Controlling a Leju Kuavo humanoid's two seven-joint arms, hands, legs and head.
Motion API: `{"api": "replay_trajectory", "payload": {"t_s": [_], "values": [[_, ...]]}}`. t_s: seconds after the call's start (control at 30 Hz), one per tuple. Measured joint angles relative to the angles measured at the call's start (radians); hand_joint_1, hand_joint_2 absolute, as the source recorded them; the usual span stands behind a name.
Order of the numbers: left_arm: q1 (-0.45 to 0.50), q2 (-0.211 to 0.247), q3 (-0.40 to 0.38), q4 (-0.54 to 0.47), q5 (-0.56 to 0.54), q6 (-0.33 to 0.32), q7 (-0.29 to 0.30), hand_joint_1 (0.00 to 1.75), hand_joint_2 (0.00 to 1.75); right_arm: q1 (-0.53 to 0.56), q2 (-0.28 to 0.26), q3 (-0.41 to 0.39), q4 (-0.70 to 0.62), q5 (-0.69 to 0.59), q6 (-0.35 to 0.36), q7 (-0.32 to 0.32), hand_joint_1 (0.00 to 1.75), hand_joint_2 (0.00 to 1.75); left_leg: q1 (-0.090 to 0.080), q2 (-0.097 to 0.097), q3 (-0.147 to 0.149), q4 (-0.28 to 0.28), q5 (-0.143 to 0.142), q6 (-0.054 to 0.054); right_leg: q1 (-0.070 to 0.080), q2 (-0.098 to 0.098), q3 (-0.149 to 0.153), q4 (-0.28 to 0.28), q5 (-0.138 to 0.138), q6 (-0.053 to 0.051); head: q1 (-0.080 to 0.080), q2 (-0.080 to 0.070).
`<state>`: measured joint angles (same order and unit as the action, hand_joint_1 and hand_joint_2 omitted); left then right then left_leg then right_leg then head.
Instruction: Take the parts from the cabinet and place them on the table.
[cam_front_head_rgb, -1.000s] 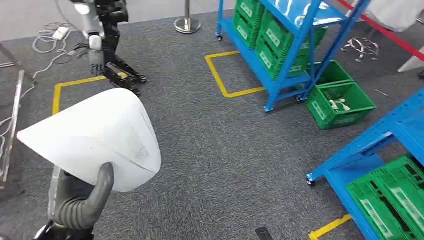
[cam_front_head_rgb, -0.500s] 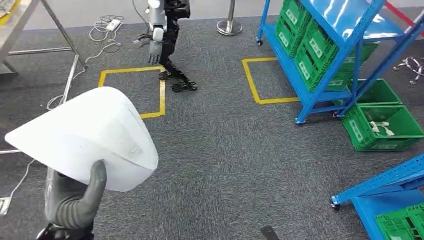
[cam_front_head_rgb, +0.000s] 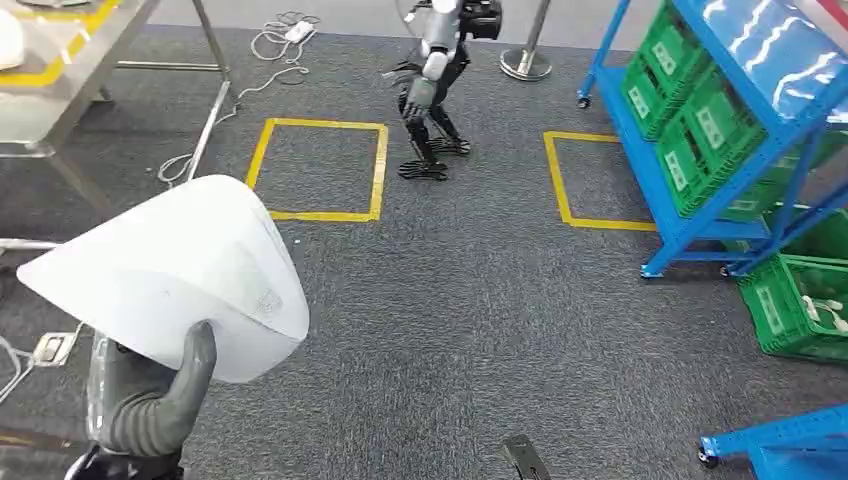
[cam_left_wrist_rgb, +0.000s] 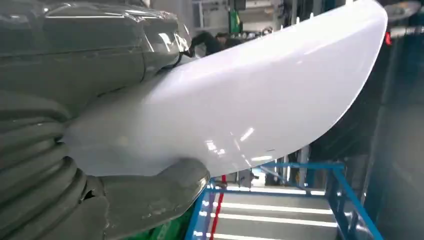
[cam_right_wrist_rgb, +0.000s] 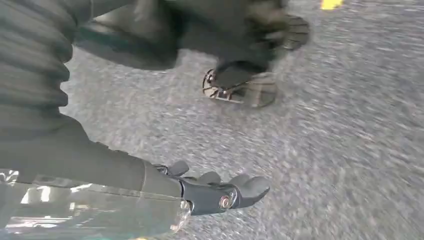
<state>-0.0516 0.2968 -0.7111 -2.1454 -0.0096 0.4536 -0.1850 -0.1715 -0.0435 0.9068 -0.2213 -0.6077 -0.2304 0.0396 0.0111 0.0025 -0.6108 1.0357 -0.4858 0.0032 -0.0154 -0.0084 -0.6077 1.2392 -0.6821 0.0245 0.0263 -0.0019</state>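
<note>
A large white curved shell part (cam_front_head_rgb: 180, 275) is gripped by my left hand (cam_front_head_rgb: 148, 400) low at the left of the head view, the thumb pressed against its near face. The left wrist view shows the same glossy part (cam_left_wrist_rgb: 250, 95) lying across that hand (cam_left_wrist_rgb: 65, 165). My right hand (cam_right_wrist_rgb: 200, 192) hangs over the grey carpet, its fingers apart and holding nothing. The metal table (cam_front_head_rgb: 70, 95) with yellow tape stands at the far left, and another white part (cam_front_head_rgb: 8, 40) lies at its corner. The blue cabinet rack (cam_front_head_rgb: 720, 60) with green bins stands at the right.
Another humanoid robot (cam_front_head_rgb: 435, 75) stands ahead beside a yellow floor square (cam_front_head_rgb: 320, 170). Cables (cam_front_head_rgb: 285, 35) trail near the table legs, and a power strip (cam_front_head_rgb: 50, 348) lies at the left. A green bin (cam_front_head_rgb: 800, 300) sits on the floor by the rack.
The whole view has swung to the left: racks and the other robot have slid rightward in the picture, and the table has come into sight. The white part stays in my left hand.
</note>
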Motion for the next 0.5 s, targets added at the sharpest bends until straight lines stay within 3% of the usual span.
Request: {"api": "replay_trajectory", "payload": {"t_s": [0.03,0.07,0.1,0.17,0.2,0.23,0.37,0.4,0.43,0.5], "values": [[0.001,0.000,0.000,0.000,-0.001,0.000,0.003,1.75,1.75,0.011,0.000,0.000,0.000,-0.001,0.000,0.005,0.00,1.75,-0.004,-0.017,0.000,0.000,0.001,0.002,0.001,0.002,-0.033,0.067,-0.017,-0.006,0.007,0.000],[0.002,0.000,0.000,0.000,-0.003,0.000,0.005,1.75,1.75,0.020,-0.001,0.000,0.002,-0.001,0.000,0.009,0.00,1.75,-0.008,-0.036,0.000,0.000,0.002,0.004,0.005,0.005,-0.044,0.083,-0.007,-0.014,0.012,0.000],[0.002,0.001,0.000,0.000,-0.003,-0.001,0.004,1.75,1.75,0.024,-0.001,0.000,0.002,-0.002,-0.001,0.013,0.00,1.75,-0.010,-0.049,0.001,0.000,0.002,0.005,0.010,0.008,-0.038,0.056,0.022,-0.023,0.016,0.000],[0.002,0.001,0.000,0.000,-0.004,-0.001,0.004,1.75,1.75,0.025,-0.003,0.000,0.003,-0.001,-0.003,0.013,0.00,1.75,-0.012,-0.076,0.005,0.000,0.004,0.007,0.024,0.027,0.021,-0.097,0.123,-0.044,0.021,0.000],[0.002,0.001,0.000,0.000,-0.004,-0.002,0.003,1.75,1.75,0.024,-0.005,0.000,0.003,-0.001,-0.003,0.012,0.00,1.75,-0.010,-0.086,0.005,-0.001,0.004,0.007,0.032,0.070,0.058,-0.191,0.169,-0.055,0.021,0.000],[0.001,0.001,0.000,0.000,-0.004,-0.004,0.002,1.75,1.75,0.024,-0.012,0.000,0.003,0.000,-0.004,0.010,0.00,1.75,-0.012,-0.097,0.001,0.000,0.007,0.004,0.029,0.102,0.068,-0.213,0.158,-0.064,0.015,0.000],[0.001,0.001,0.000,-0.001,-0.004,-0.013,-0.007,1.75,1.75,0.000,-0.013,0.000,0.002,0.012,-0.004,0.002,0.00,1.75,-0.003,-0.134,-0.013,-0.011,0.024,-0.023,0.034,0.068,0.077,-0.245,0.173,-0.068,0.028,0.000],[0.005,0.002,0.000,-0.001,-0.004,-0.013,-0.013,1.75,1.75,-0.009,-0.012,0.000,0.001,0.018,-0.003,0.002,0.00,1.75,-0.007,-0.062,-0.018,0.006,0.010,-0.014,0.028,0.053,0.085,-0.268,0.186,-0.060,0.027,0.000],[0.000,0.002,0.001,-0.001,-0.003,-0.013,-0.016,1.75,1.75,-0.013,-0.009,0.000,0.000,0.022,-0.003,0.003,0.00,1.75,-0.010,-0.005,-0.035,0.039,-0.024,-0.019,0.029,0.047,0.088,-0.278,0.190,-0.065,0.018,0.000],[0.002,0.001,0.001,0.001,0.000,-0.013,-0.025,1.75,1.75,-0.012,-0.009,0.001,0.000,0.023,-0.003,0.013,0.00,1.75,-0.002,0.001,-0.098,0.176,-0.101,-0.032,0.026,0.018,0.087,-0.278,0.191,-0.064,0.005,0.000]]}}
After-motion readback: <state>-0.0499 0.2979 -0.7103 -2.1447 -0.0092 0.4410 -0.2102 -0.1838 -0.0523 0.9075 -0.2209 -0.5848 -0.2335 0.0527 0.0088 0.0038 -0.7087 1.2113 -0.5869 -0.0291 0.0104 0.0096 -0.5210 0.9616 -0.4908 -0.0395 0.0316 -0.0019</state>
